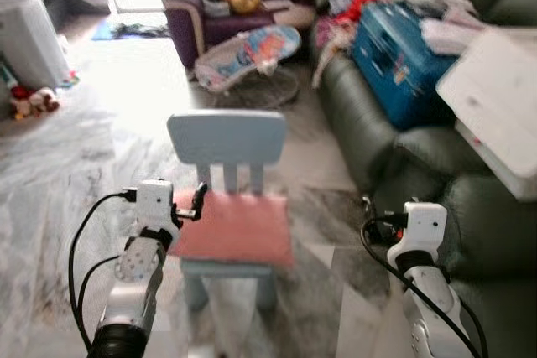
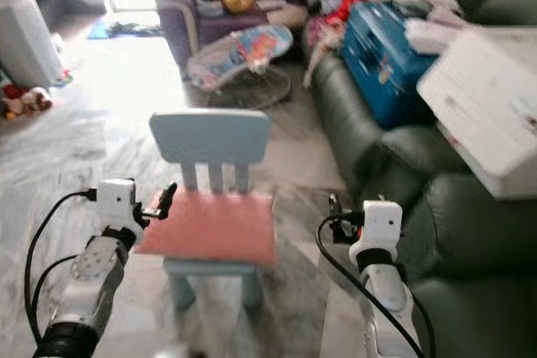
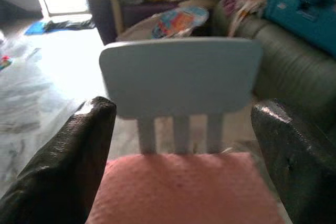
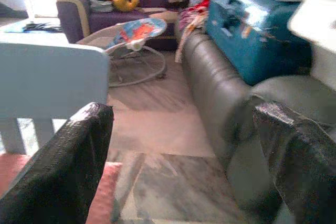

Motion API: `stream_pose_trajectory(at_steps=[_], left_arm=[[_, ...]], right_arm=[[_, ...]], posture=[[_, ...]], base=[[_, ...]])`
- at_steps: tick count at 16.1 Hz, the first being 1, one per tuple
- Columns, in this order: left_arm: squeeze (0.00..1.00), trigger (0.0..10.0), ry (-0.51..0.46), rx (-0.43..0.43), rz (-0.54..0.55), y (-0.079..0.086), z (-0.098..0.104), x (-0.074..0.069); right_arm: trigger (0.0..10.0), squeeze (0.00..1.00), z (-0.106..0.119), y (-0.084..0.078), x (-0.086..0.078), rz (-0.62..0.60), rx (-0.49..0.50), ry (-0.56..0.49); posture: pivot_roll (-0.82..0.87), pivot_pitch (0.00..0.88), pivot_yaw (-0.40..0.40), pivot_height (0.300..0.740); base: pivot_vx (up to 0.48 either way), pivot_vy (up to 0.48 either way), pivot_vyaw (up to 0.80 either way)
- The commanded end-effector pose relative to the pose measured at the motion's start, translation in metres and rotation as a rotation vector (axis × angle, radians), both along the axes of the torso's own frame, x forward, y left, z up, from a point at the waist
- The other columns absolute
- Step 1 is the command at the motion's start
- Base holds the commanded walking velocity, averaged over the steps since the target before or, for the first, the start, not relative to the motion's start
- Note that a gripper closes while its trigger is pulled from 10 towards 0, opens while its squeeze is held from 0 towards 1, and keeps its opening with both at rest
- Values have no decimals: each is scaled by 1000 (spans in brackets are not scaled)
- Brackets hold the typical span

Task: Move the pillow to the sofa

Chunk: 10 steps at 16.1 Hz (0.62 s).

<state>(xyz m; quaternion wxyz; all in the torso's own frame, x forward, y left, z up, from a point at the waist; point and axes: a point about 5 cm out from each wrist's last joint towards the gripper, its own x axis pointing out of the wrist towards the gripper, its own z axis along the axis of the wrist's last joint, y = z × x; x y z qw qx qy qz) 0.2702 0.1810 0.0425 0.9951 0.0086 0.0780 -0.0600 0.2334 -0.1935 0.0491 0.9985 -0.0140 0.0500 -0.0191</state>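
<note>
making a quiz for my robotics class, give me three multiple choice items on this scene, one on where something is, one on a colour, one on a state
1. Where does the flat pink fabric pillow lie?
A. on the seat of the small light-blue plastic chair
B. on the dark green leather sofa
C. on the marble floor

2. What colour is the hard suitcase on the sofa?
A. red
B. blue
C. yellow

3. How do the left tool's fingers stand?
A. shut on the pillow
B. shut on the chair back
C. open, holding nothing

Answers:
1. A, the pillow covers the seat of the chair, apart from the sofa.
2. B, the suitcase is blue.
3. C, the left tool shows its two black fingers spread wide before the pillow, with nothing between them.
</note>
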Motion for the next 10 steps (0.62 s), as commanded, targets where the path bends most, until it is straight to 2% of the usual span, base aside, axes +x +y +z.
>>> stream_pose_trajectory(at_steps=[1,7,10], left_arm=[[0,10000,5,1,22,7,1,1],[0,10000,-10,11,6,4,3,1],[0,10000,-14,11,3,3,3,0]], right_arm=[[10000,0,3,8,3,17,7,-12],[10000,0,2,7,3,18,3,-9],[10000,0,2,7,3,17,2,-8]], posture=[[-29,0,-8,740],[-28,0,-9,740],[-28,0,-9,740]], base=[[0,469,0],[0,446,0],[0,0,0]])
